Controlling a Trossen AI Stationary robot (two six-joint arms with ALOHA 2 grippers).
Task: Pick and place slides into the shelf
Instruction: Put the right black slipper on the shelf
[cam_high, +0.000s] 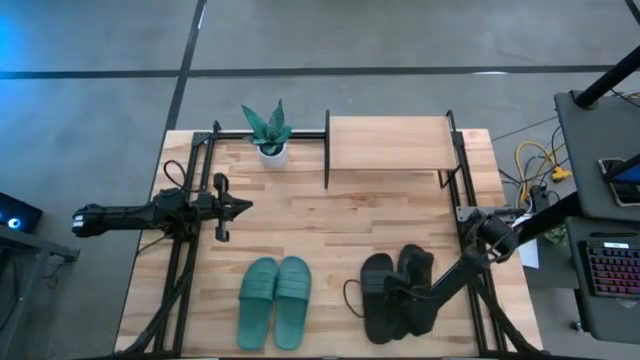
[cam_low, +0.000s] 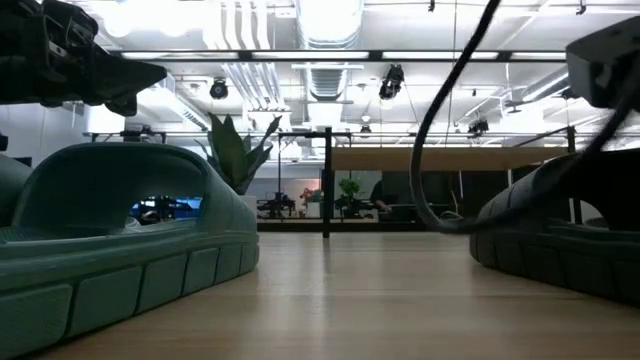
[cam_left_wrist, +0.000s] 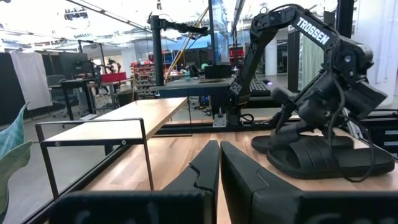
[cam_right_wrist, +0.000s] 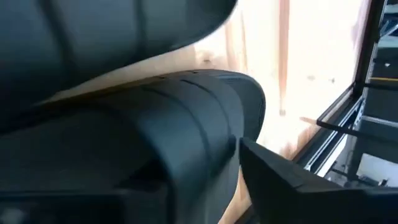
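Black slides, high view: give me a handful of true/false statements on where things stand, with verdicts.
1. The right tool is down at the black slides. True.
2. The teal slides sit on the shelf. False: they lie side by side on the table, near its front edge.
3. The left tool is shut and holds nothing. True.
4. A potted plant stands beside the shelf. True.
5. One black slide already lies on the shelf's top board. False: the top board carries nothing and both black slides are on the table.
6. The left tool hovers over the teal slides. False: it is farther back, clear of them.
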